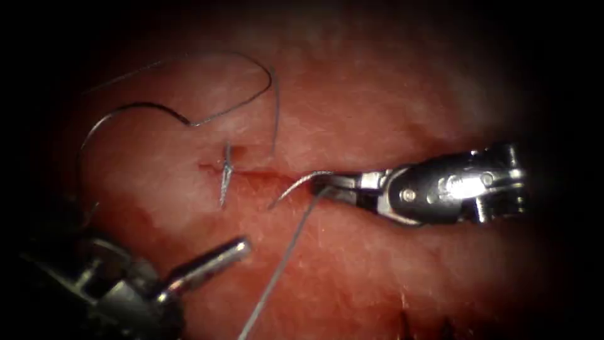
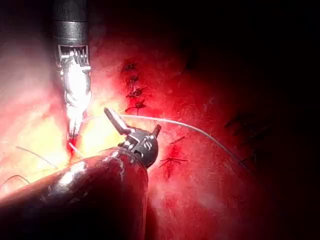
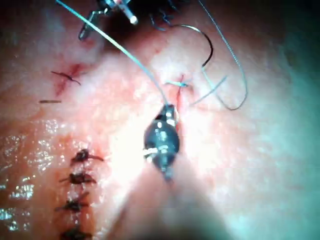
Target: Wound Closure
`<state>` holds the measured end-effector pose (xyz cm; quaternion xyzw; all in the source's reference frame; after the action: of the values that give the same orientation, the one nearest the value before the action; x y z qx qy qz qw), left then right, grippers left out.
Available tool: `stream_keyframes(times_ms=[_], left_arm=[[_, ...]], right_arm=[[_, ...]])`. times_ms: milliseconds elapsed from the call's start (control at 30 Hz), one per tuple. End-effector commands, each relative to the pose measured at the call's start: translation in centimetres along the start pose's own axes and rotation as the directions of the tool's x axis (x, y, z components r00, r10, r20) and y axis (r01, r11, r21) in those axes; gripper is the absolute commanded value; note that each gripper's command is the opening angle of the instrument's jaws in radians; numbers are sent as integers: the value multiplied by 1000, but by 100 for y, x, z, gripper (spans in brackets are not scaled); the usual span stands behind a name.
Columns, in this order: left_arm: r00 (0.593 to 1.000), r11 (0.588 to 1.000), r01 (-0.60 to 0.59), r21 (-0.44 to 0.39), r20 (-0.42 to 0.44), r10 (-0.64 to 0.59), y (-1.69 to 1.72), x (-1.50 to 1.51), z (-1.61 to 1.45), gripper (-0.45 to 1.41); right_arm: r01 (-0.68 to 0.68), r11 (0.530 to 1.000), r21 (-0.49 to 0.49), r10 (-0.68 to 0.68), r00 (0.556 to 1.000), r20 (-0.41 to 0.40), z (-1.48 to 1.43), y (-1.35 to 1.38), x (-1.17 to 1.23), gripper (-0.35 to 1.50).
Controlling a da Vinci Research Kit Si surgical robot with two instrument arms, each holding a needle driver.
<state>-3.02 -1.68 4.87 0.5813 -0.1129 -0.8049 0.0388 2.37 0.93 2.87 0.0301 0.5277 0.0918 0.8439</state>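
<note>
My right tool (image 1: 322, 184) comes in from the right, its jaws shut on the thread; the curved needle (image 1: 296, 187) lies loose at the upper left. A strand of thread arcs left and down over the right end of the cut (image 1: 264, 173) to the tissue surface, and I cannot tell if it has entered. Thread (image 1: 277, 271) trails from the jaws toward the front edge. My left tool (image 1: 233, 252) sits low on the left, just below the near end of the needle. In the left wrist view its jaws (image 2: 136, 124) are spread open and hold nothing. The right wrist view has the right tool (image 3: 169, 110) over the cut.
A tied stitch (image 1: 225, 170) with short tails crosses the left end of the cut. Slack thread (image 1: 189, 119) loops over the tissue (image 1: 377, 94) above it. A row of finished dark stitches (image 3: 80, 175) closes another cut nearby, also seen as dark stitches (image 2: 132, 87).
</note>
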Motion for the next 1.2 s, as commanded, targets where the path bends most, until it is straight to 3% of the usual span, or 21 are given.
stream_keyframes(times_ms=[33,167,333,367,433,533,667,800,900,1100,1200], left_arm=[[1000,1000,5,17,7,-5,11,-2,4,116],[1000,999,-6,49,-2,6,8,-5,8,106],[997,997,-66,38,-27,67,6,-10,5,54],[995,996,-84,35,-44,85,5,-10,2,35],[995,995,-89,33,-47,91,5,-10,1,29],[993,994,-101,28,-64,103,7,-7,0,-7],[991,994,-109,21,-78,110,9,-5,1,-12],[990,994,-110,17,-88,111,11,-1,2,10],[989,994,-112,16,-91,113,13,-1,3,15],[989,994,-113,14,-95,113,14,0,1,12],[989,994,-113,13,-96,113,15,2,0,-3]], right_arm=[[-2,1000,-1,2,1000,1,8,-1,-6,-35],[-12,1000,-4,12,1000,3,10,4,-11,-35],[-15,1000,-7,15,1000,4,12,7,-16,-35],[-20,1000,-8,20,1000,4,12,8,-18,-35],[-19,1000,-8,19,1000,4,13,9,-19,-35],[-28,1000,-11,28,1000,2,14,9,-23,-35],[-28,1000,-12,29,1000,2,14,11,-24,-35],[-35,999,-15,35,999,4,15,17,-27,-35],[-35,999,-15,35,999,4,15,18,-27,-35],[-35,999,-15,35,999,4,15,18,-28,-35],[-35,999,-15,35,999,4,15,19,-28,-35]])
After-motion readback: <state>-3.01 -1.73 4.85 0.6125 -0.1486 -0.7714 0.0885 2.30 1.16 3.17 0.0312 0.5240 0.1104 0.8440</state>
